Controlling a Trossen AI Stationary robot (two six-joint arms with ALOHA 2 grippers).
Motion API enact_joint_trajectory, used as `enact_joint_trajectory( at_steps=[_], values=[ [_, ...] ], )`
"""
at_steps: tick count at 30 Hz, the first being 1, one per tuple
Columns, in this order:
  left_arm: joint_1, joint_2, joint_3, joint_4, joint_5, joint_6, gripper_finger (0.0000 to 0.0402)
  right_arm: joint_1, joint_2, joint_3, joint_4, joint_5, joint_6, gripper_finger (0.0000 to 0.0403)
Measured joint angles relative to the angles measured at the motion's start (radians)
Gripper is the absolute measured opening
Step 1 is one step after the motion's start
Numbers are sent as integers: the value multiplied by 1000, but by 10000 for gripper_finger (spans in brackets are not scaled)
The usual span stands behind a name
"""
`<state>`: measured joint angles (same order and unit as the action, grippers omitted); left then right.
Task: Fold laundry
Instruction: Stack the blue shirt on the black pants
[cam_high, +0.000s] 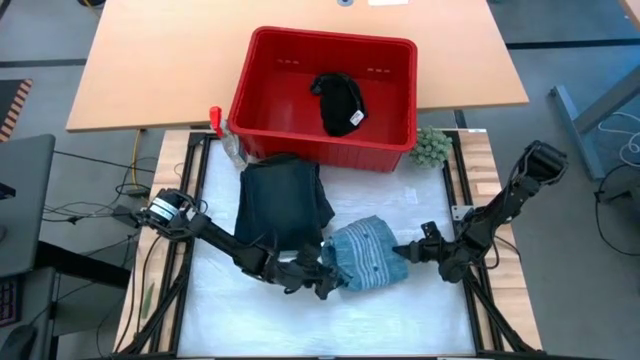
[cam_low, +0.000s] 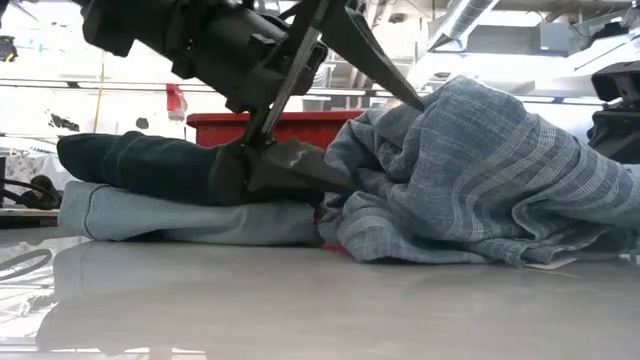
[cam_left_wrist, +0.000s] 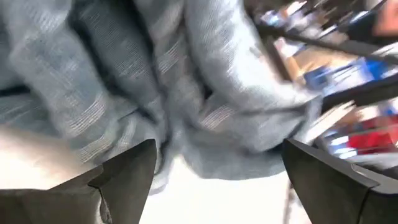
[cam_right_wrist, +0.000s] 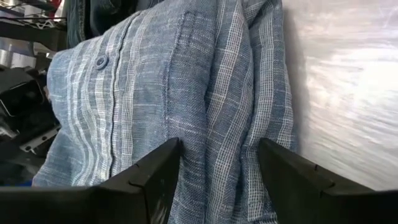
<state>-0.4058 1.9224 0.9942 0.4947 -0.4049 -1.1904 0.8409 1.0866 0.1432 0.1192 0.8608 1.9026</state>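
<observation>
Left gripper (cam_high: 327, 285) wide open, empty, beside striped shirt (cam_high: 366, 254); right gripper (cam_right_wrist: 217, 180) part-open, straddling its fold. Best pinch 1 clean edge, then fold flat.

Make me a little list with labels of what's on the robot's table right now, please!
Striped garment: crumpled grey-blue striped cloth shirt, between both grippers
Folded pile: dark navy cloth garment on a light blue one
Basket: red plastic basket holding a black garment with a white tag
Ball: small green fuzzy ball beside the basket
Left gripper: open, at the shirt's edge
Right gripper: fingers astride the shirt's opposite edge
</observation>
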Motion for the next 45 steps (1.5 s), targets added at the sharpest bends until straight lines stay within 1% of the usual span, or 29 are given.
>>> enact_joint_trajectory(
  at_steps=[3,9,13,16,18,20,22,24,26,28,31,34,37,39,42,43,45],
  values=[
    [1,0,39,-107,-1,3,333,0,0,0,0,0,0,245],
    [3,0,47,-74,-3,28,333,0,0,0,1,-3,7,245],
    [2,0,47,-121,-18,22,333,0,0,0,1,-3,8,245],
    [3,0,47,-105,-28,4,333,0,0,0,8,-3,8,245],
    [3,0,47,-63,17,11,333,0,0,0,17,-3,8,245],
    [-2,-2,47,-38,110,14,333,0,0,0,22,-4,8,245],
    [-8,-12,47,-71,182,-19,333,0,0,0,23,-7,7,245],
    [-10,-33,46,-134,202,-49,333,0,0,0,23,-7,7,245],
    [-11,-68,46,-205,183,-73,333,0,0,0,24,-8,8,245],
    [-14,-95,47,-293,120,-117,333,0,0,0,24,-8,8,245],
    [-20,-86,46,-350,51,-159,333,0,0,0,24,-10,8,245],
    [-12,-37,47,-262,40,-161,333,0,0,0,24,-12,8,245],
    [-4,10,46,-174,18,-122,333,0,0,0,24,-19,8,245],
    [-5,13,46,-188,-18,-108,333,0,0,1,27,-21,8,245],
    [-8,22,46,-235,-101,-120,333,0,0,1,28,-22,8,245],
    [-8,25,45,-234,-107,-116,333,1,0,1,30,-22,8,245],
    [-2,37,46,-175,-95,-88,333,1,0,1,33,-22,8,245]
  ],
)
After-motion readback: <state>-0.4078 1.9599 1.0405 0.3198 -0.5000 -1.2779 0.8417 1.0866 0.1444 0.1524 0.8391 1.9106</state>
